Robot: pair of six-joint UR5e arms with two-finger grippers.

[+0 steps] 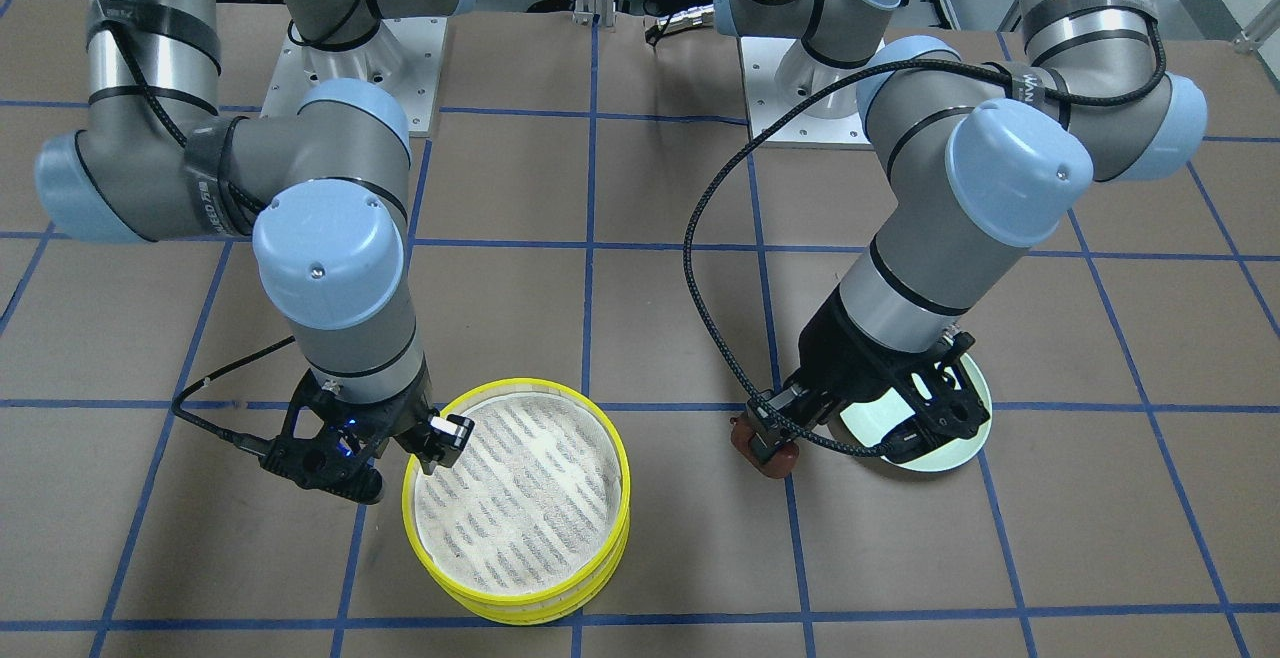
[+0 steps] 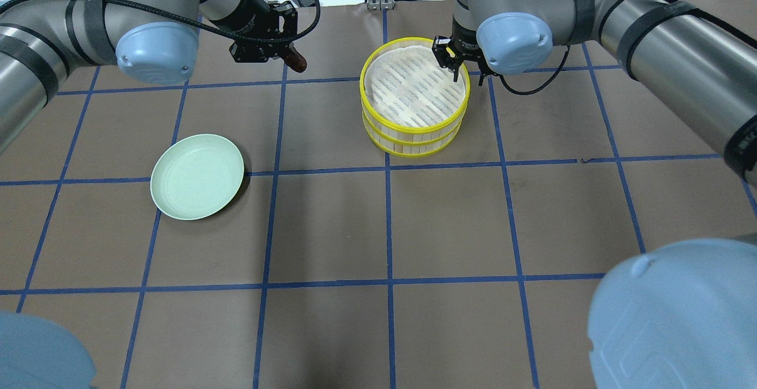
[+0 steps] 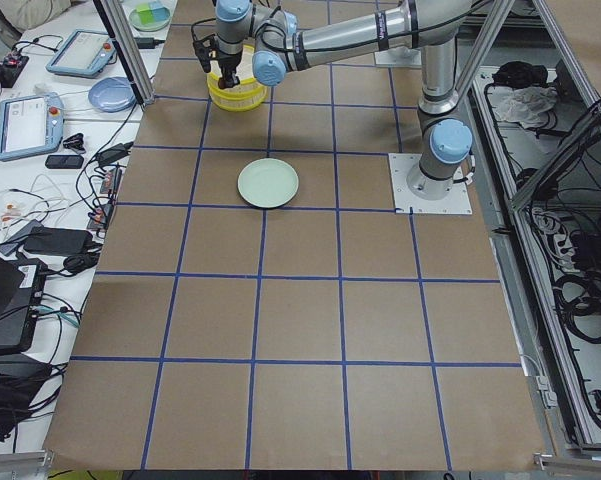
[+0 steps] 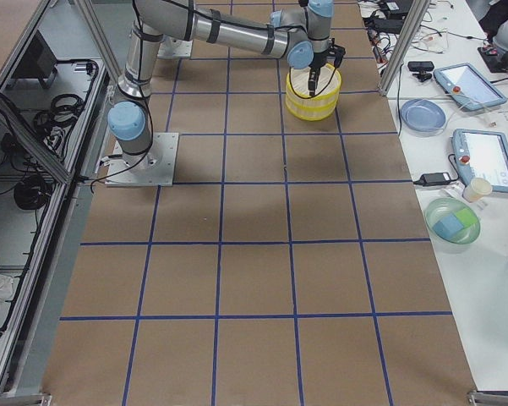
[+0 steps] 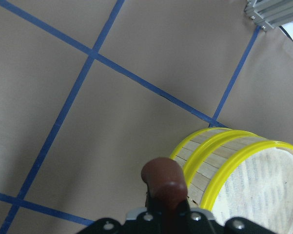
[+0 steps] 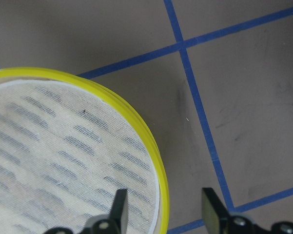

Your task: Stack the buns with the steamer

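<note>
White lettering runs along the left arm's black strap [image 1: 1100, 6] and the right arm's black strap [image 1: 205, 186], but it is too blurred to read. Nothing else is legible.

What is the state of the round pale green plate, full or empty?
Empty. The overhead view shows the pale green plate bare all over; the dark reddish-brown oval bun sits clamped in the left gripper.

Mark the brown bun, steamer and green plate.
brown bun [image 5: 162, 176]: left wrist view, its rounded end.
steamer [image 2: 412, 140]: overhead view, its front wall.
green plate [image 2: 197, 176]: overhead view, its bare centre.
</note>
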